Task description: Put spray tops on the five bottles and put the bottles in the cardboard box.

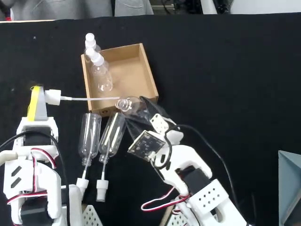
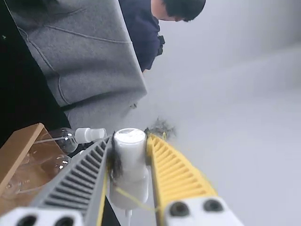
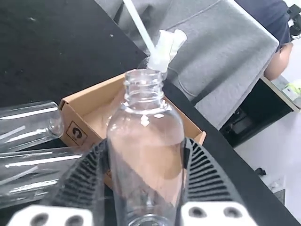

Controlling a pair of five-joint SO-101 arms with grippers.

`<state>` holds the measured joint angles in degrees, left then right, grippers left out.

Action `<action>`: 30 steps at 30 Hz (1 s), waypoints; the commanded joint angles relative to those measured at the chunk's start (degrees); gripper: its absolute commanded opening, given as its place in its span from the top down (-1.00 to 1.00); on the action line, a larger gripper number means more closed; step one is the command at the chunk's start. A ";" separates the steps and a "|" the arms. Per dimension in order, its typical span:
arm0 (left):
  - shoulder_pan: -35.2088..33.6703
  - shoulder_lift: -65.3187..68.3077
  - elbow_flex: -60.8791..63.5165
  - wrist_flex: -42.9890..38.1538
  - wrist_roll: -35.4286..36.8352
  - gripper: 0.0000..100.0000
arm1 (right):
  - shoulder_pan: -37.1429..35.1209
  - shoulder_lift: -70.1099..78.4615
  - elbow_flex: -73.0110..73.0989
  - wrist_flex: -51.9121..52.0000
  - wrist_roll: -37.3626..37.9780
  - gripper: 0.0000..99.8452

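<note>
My left gripper (image 1: pixel 47 96) (image 2: pixel 129 150) is shut on a white spray top (image 1: pixel 52 97) (image 2: pixel 128 162). Its thin tube (image 1: pixel 89 99) (image 3: pixel 137 24) points level toward the open neck (image 1: pixel 123 104) (image 3: pixel 143 84) of a clear bottle (image 3: pixel 146 150), with the tip just short of it. My right gripper (image 1: pixel 138 112) (image 3: pixel 143 165) is shut on that bottle beside the near corner of the cardboard box (image 1: pixel 141 70) (image 3: pixel 89 101). Two capped bottles (image 1: pixel 101 75) lie in the box. Two more bottles (image 1: pixel 89 134) (image 1: pixel 113 132) lie on the table, their spray tops (image 1: pixel 83 182) (image 1: pixel 101 188) loose at the necks.
Black cloth covers the table. A grey object (image 1: pixel 289 186) stands at the right edge. One capped bottle's spray head (image 1: pixel 89 40) sticks out over the box's far wall. A person in dark blue is beyond the far table edge.
</note>
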<state>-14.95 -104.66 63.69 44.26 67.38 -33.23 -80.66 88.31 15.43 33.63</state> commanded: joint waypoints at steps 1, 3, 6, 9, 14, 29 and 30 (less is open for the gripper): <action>1.27 -0.09 -2.86 2.73 -0.97 0.94 | -1.32 -1.45 -0.66 -1.85 0.26 0.82; 1.27 -0.09 -3.38 4.22 -0.97 0.94 | -1.32 -1.45 -0.66 -1.85 0.18 0.82; 1.27 -0.09 -3.38 4.75 -1.05 0.94 | -1.32 -1.45 -0.66 -1.85 0.18 0.82; 1.27 -0.09 -3.30 4.75 -1.05 0.94 | -1.32 -1.45 -0.66 -1.85 0.18 0.82; 1.27 -0.09 -3.21 4.75 -1.05 0.94 | -1.32 -1.45 -0.66 -1.76 0.18 0.82; 4.53 0.00 0.48 4.66 -1.23 0.94 | -3.60 -1.71 0.31 -1.41 0.62 0.82; 5.14 0.00 0.48 4.66 -1.23 0.94 | -3.52 -1.71 0.22 -1.41 0.62 0.82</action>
<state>-12.92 -104.66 65.01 48.84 67.38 -35.69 -80.66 88.92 15.43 33.63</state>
